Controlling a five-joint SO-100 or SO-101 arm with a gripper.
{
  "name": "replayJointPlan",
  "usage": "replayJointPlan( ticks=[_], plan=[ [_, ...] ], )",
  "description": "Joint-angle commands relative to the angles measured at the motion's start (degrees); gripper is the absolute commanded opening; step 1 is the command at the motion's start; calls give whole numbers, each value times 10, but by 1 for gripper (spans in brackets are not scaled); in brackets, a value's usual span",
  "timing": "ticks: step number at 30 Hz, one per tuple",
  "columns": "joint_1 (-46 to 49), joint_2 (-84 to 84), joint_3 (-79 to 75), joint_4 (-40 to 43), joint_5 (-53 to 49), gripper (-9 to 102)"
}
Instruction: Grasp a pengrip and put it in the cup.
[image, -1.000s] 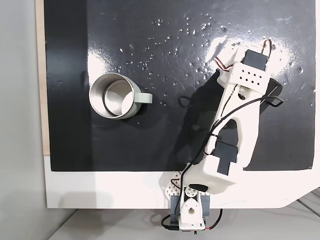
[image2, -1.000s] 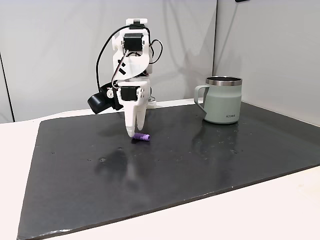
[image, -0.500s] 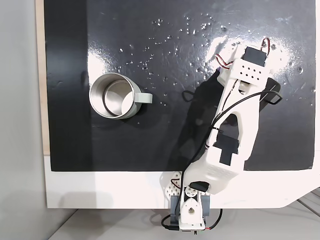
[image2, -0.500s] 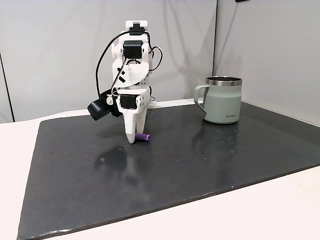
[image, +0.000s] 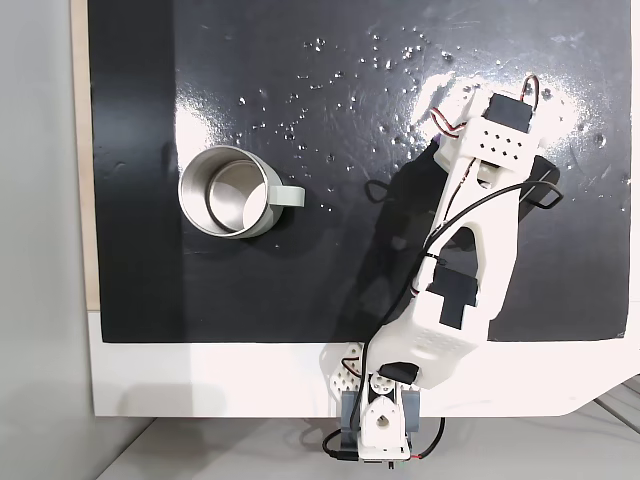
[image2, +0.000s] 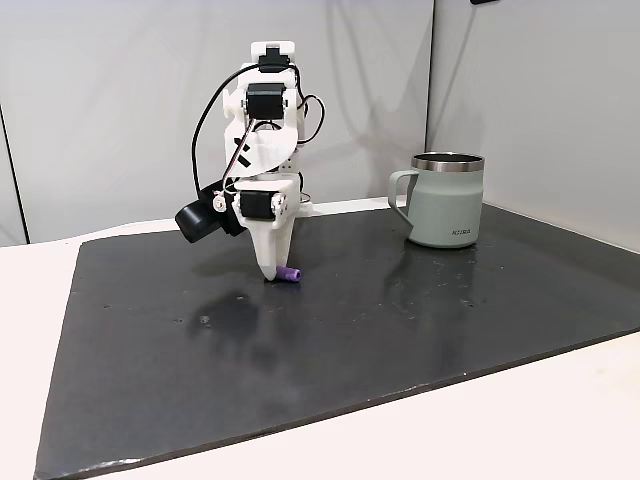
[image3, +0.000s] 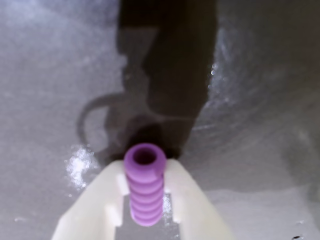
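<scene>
Pengrip (image3: 145, 185): purple ribbed tube, lying lengthwise between my two fingertips (image3: 186, 200), open end pointing toward the wrist camera. In a fixed view it shows as a purple stub (image2: 290, 274) poking out beside my gripper (image2: 272, 272), down at the black mat (image2: 400, 330). My fingers are pressed in on both its flanks; I read this as clenched on the pengrip, not yet lifted.

Cup (image2: 446, 200): steel rim, grey handle, upright, well apart from me across the mat; from above it sits on the mat's left part (image: 228, 190), mouth open.

Risks. The tube is rubbery and round; held by its sides it may squirt forward out of the tips when I rise, or pivot and droop. Much of its length juts beyond the tips, so a tilt could let it slide. A small thing dropped from too high could bounce off the rim.

Pose: arm (image: 470, 260) reaches out over the mat's right part, upper links stacked tall, gripper pointing steeply down.
</scene>
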Motion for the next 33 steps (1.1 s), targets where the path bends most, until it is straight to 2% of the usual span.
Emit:
replayJointPlan(
  ticks=[1,18,33],
  plan=[
    [5,9,-28,-2,5,0],
    [-54,273,-20,60,5,0],
    [-238,420,-21,71,-66,0]
  ],
)
